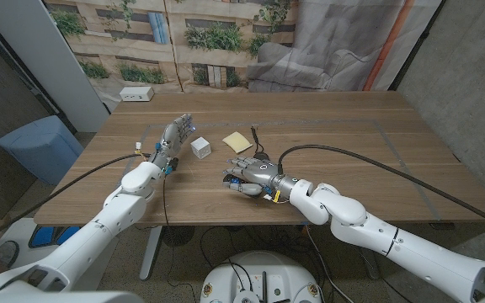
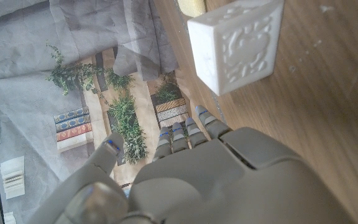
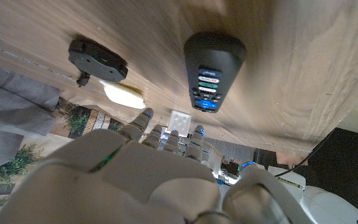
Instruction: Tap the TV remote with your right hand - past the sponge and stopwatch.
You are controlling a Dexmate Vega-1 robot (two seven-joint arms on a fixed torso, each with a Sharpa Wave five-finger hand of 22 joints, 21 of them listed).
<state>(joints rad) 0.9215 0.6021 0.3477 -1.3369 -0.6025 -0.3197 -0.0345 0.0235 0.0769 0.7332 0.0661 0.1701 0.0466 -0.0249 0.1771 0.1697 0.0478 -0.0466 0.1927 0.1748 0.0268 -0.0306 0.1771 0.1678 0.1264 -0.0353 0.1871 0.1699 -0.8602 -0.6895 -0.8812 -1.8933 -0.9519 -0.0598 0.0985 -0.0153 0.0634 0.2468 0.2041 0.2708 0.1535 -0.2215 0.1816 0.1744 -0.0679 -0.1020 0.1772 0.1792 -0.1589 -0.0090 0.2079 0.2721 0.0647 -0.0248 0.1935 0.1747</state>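
- While the right hand [image 1: 244, 175] hovers low over the black oblong TV remote [image 3: 213, 71], its fingers are loosely spread and hold nothing; whether it touches the remote I cannot tell (the head view hides it under the hand)
- Just beyond lie the black round stopwatch [image 3: 97, 60] and the pale yellow flat sponge [image 1: 236, 140]; a white cube [image 1: 200, 148] sits near the left hand [image 1: 173, 136], which is open and empty
- By my judgement, the reach is made; the tap itself remains
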